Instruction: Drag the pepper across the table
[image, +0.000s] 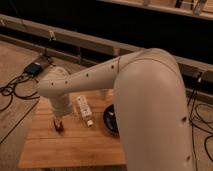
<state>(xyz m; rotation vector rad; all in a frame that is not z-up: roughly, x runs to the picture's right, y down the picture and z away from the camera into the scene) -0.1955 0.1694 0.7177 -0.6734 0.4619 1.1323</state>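
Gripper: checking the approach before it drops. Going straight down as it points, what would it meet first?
Probably the pepper, lying on the table directly under the gripper. Depth is unclear, so it could land on the wood just beside it.

White box (84, 110) near black bowl (110, 121); cables (12, 93), blue device (34, 69) on floor (15, 60).
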